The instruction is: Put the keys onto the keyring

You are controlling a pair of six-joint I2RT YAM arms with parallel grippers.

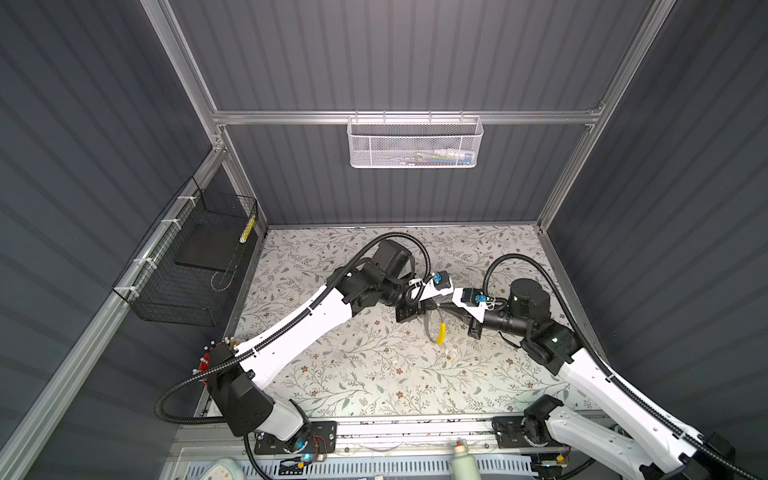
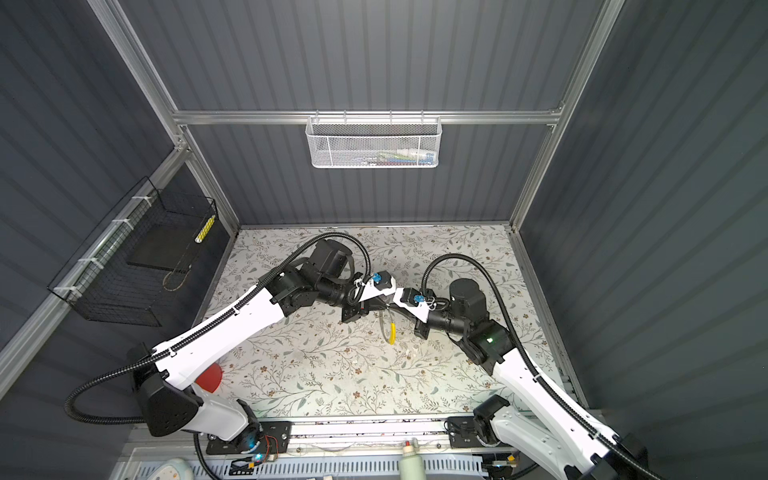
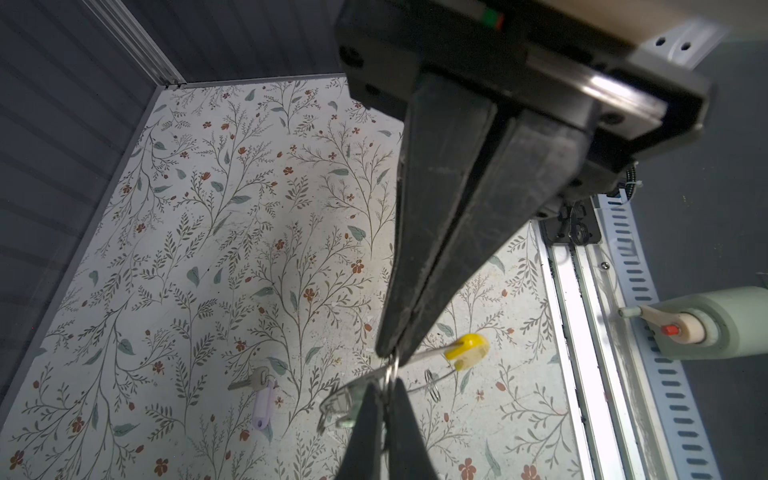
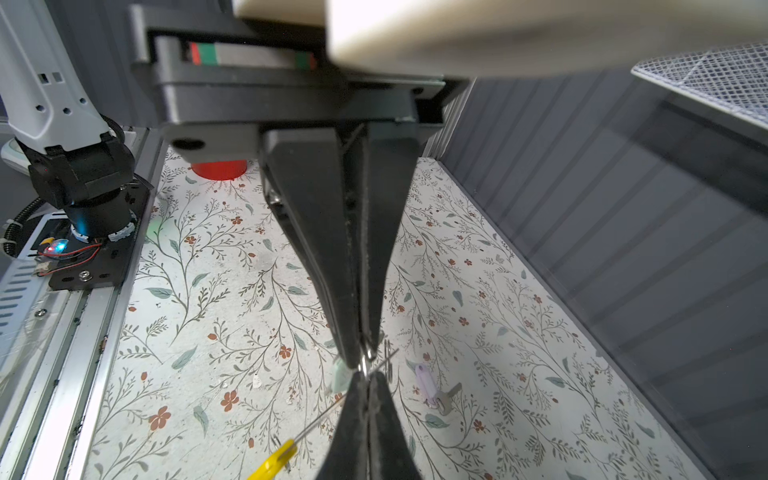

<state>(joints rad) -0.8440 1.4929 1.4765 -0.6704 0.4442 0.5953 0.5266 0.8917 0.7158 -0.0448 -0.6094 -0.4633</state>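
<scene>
The keyring is a thin wire loop like a big safety pin with a yellow cap (image 3: pixel 467 349). It hangs above the floral table between both arms; its cap also shows in both top views (image 1: pixel 441 332) (image 2: pixel 391 332). A key with a pale green tag (image 3: pixel 340 411) dangles from a small split ring (image 3: pixel 392 370). My left gripper (image 3: pixel 390 353) has its tips nearly together around that ring. My right gripper (image 4: pixel 363 357) meets it tip to tip and is shut on the same ring. Another key with a lilac tag (image 3: pixel 262 395) lies flat on the table.
A white mesh basket (image 1: pixel 415 143) hangs on the back wall and a black wire basket (image 1: pixel 195 257) on the left wall. A red cup (image 4: pixel 219 169) stands near the left arm's base. A pale green bottle (image 3: pixel 715 328) lies beyond the front rail.
</scene>
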